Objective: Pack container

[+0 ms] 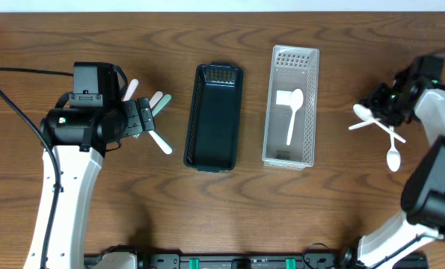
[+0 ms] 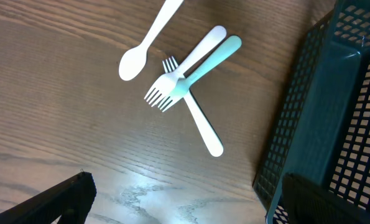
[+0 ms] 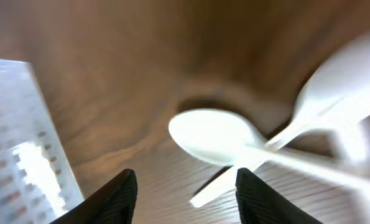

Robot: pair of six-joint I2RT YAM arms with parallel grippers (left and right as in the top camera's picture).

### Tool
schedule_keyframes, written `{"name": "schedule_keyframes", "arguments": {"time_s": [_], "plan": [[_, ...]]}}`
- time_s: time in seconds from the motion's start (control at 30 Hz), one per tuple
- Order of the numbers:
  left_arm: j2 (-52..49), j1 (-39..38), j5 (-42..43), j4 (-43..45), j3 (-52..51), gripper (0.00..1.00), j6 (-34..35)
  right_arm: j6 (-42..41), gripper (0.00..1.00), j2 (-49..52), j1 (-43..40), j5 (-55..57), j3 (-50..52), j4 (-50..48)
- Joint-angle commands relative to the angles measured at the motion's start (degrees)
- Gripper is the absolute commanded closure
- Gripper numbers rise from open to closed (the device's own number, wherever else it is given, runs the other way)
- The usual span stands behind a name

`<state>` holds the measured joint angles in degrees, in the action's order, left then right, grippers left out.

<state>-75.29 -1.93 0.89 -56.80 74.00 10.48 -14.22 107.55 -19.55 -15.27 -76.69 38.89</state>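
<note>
A dark green basket and a clear white basket stand mid-table; the white one holds a white spoon. At the left lie a white spoon, a white fork, a mint fork and a white utensil handle crossing under them. My left gripper is open and empty above this pile, left of the green basket. At the right lie several white spoons. My right gripper is open, low over one spoon.
The white basket's corner shows at the left of the right wrist view. Another white spoon lies nearer the front at the right. Bare wood table lies between the baskets and at the front.
</note>
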Motion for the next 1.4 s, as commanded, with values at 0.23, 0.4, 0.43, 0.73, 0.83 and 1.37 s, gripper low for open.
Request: {"name": "schedule_keyframes", "arguments": {"time_s": [0.23,0.4,0.43,0.73,0.83,1.37], "plan": [[0.0,0.3,-0.9,-0.2,1.2,0.02,-0.4,40.8,0.39,-6.4,0.0,13.4,-2.9,-2.8],[0.0,0.3,-0.9,-0.2,1.2,0.02,-0.4,42.6,0.41,-3.1,-1.2,13.3,-2.9,-3.5],[0.0,0.3,-0.9,-0.2,1.2,0.02,-0.4,42.6,0.42,-2.4,-1.3,13.3,-2.9,-3.3],[0.0,0.3,-0.9,-0.2,1.2,0.02,-0.4,42.6,0.48,4.0,-1.5,12.5,-1.7,-0.6],[0.0,0.3,-0.9,-0.2,1.2,0.02,-0.4,42.6,0.51,6.2,-1.5,13.4,-1.4,-0.2],[0.0,0.3,-0.9,-0.2,1.2,0.02,-0.4,40.3,0.74,11.6,-1.5,15.3,0.5,0.8]]}}
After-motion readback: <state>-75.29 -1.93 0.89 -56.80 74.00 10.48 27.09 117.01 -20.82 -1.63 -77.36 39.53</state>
